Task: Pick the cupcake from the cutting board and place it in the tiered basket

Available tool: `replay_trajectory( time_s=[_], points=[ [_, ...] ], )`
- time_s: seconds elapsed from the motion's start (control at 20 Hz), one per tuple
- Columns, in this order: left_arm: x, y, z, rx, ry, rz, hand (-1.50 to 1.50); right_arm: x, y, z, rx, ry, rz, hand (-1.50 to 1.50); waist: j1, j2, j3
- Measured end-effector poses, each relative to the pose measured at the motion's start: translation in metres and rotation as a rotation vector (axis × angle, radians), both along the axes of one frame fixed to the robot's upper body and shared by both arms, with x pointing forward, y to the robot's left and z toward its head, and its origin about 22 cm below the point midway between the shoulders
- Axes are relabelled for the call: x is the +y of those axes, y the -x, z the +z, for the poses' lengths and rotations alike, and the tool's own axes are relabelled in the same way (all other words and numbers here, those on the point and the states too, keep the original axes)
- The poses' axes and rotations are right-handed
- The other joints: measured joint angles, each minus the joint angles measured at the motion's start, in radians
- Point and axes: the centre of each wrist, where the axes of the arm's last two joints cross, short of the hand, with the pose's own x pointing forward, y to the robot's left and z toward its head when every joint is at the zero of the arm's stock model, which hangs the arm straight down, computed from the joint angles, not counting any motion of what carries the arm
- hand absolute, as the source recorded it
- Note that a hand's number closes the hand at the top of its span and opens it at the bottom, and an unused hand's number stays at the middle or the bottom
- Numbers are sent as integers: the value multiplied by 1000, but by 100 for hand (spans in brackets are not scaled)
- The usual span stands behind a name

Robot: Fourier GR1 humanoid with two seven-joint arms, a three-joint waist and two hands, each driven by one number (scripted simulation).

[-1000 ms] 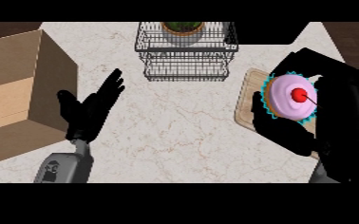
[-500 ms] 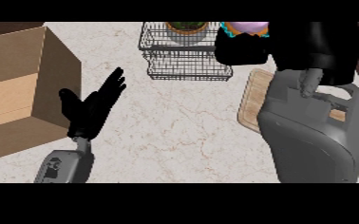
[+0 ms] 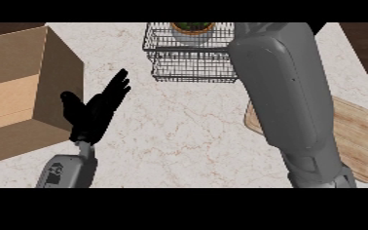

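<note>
The right forearm (image 3: pixel 280 92) runs from 5 o'clock to 1 o'clock beside the basket (image 3: pixel 191 58), covering part of the board (image 3: pixel 356 126) at 4 o'clock. Its hand and the cupcake lie out of view, so their relation cannot be told. At 8 o'clock, the left hand (image 3: pixel 92 111) shows straight, released fingers.

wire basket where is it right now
In the head view the wire basket sits at the top centre of the counter, with the cardboard box to its left and the right forearm crossing its right edge.
</note>
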Motion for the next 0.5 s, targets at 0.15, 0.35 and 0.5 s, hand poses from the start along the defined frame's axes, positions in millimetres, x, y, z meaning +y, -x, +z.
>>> replay_trajectory(
  time_s=[0.15,0.35,0.5],
  points=[
    [-1,1,-3,-3,-2,1,0,4,-22,-13,5,-28,6,150,3,2,0],
    [-5,-2,-1,-5,4,-13,0,9,-46,-31,16,-77,2,150,9,5,0],
    [-10,-3,-1,-7,4,-30,0,6,-53,-41,-12,-217,7,-150,26,9,0]
  ],
)
